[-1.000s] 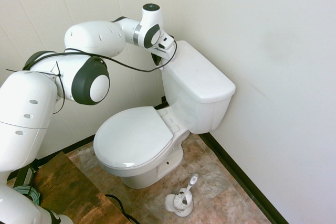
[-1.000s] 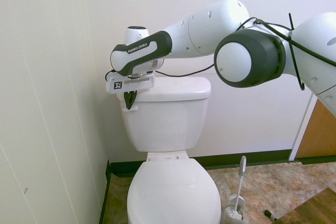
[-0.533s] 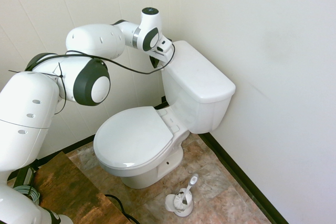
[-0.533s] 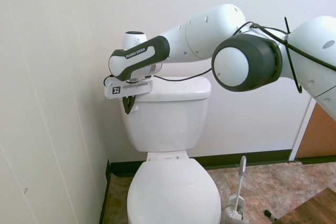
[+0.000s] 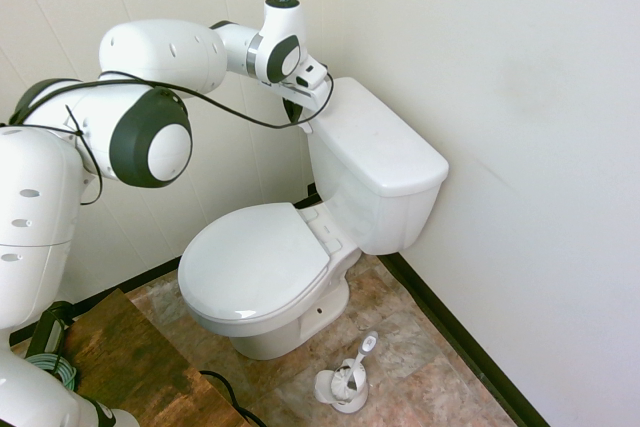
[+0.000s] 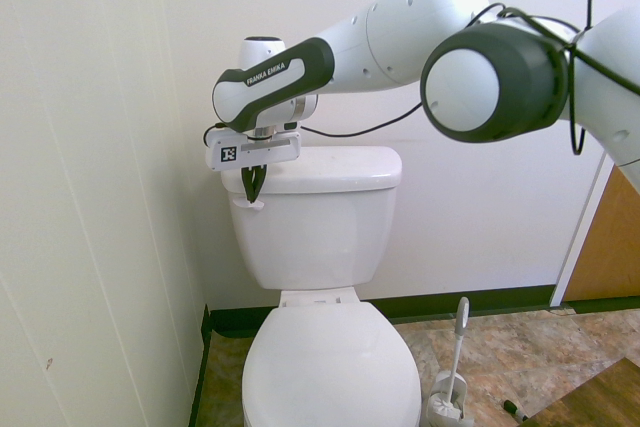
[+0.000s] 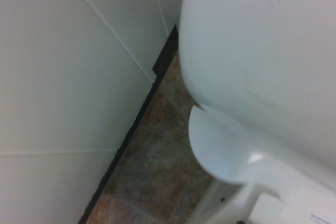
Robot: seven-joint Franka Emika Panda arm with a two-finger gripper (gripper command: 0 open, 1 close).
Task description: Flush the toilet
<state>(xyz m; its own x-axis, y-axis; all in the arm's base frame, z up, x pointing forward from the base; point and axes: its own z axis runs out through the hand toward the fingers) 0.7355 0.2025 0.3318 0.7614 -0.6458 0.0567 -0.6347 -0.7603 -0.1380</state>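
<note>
One white toilet brush [image 5: 367, 344] stands in its white plastic holder [image 5: 343, 388] on the mottled brown floor [image 5: 400, 367], before you and near the glossy white ceramic toilet [image 5: 258, 262], which sits in the corner, lid down. Your dark-fingered tool [image 6: 252, 199] is clenched, right by the small white flush lever [image 6: 248, 204].

A white toilet brush [image 5: 362, 355] stands in its holder [image 5: 342, 389] (handle up) on mottled floor tiles [image 5: 410, 372].

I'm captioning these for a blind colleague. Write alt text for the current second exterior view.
A white robot arm reaches in from the right, its shut jaws pointing down at the small flush lever on the toilet tank. The seat lid is down; a toilet brush stands at right.
</note>
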